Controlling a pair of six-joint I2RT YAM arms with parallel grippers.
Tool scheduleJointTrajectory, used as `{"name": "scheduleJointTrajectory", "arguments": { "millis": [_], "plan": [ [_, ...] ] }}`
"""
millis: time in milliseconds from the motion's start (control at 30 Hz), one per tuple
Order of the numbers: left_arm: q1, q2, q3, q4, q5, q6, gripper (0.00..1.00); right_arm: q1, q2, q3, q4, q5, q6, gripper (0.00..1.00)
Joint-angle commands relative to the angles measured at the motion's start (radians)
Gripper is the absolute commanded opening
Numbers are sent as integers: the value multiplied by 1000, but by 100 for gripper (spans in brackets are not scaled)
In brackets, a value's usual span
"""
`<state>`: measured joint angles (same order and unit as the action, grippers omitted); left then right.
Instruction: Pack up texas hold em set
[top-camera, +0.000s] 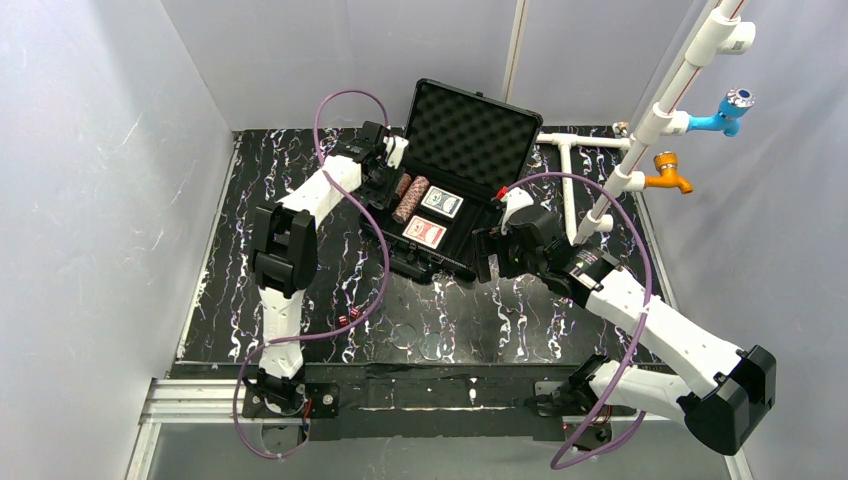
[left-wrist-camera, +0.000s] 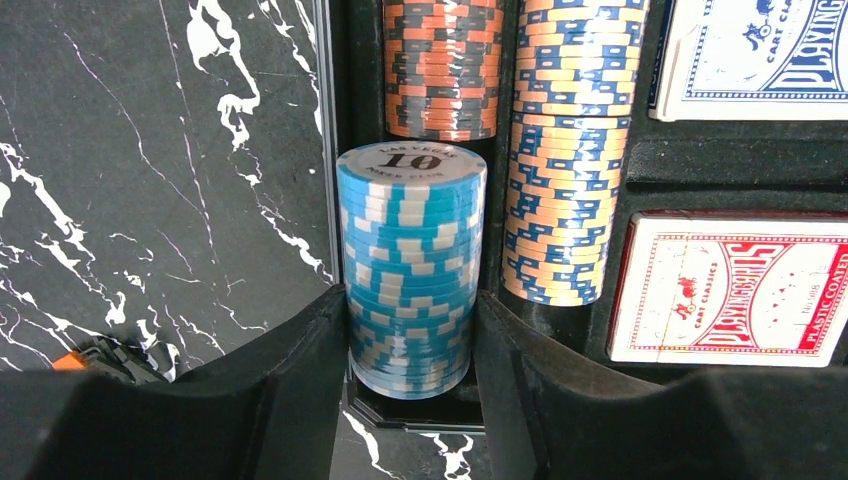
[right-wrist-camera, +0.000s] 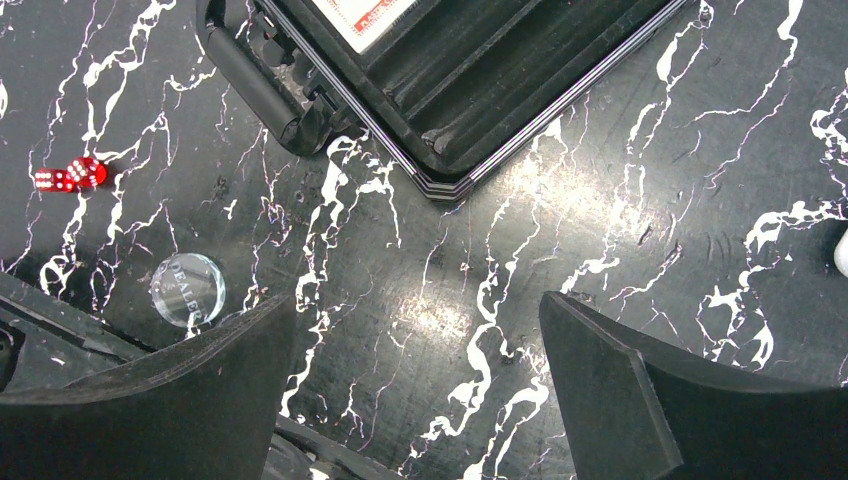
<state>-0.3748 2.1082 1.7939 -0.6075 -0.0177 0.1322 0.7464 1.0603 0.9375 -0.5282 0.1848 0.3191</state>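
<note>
L claw (left-wrist-camera: 410, 325) grips the blue chip stack (left-wrist-camera: 410, 250) by its sides, at the near end of the black case's (top-camera: 470, 130) left slot. Keep the squeeze even, align w/ the slot, seat fully, then let go. R claw (right-wrist-camera: 415, 380) is wide and empty over the worktop (right-wrist-camera: 600, 200).

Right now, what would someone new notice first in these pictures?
The open black case sits mid-table, and the left pincer grips a blue chip stack at its left edge. On the tabletop nearer the arms lie red dice and a clear dealer button, near the open right pincer.
</note>
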Motion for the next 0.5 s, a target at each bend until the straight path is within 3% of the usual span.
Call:
{"name": "scheduleJointTrajectory", "arguments": {
  "millis": [0, 467],
  "plan": [
    [4, -28, 49, 7, -16, -9, 46, -2, -2, -4, 31, 10, 9, 98],
    [-11, -170, 23, 11, -30, -10, 58, -2, 37, 9, 48, -24, 17, 98]
  ]
}}
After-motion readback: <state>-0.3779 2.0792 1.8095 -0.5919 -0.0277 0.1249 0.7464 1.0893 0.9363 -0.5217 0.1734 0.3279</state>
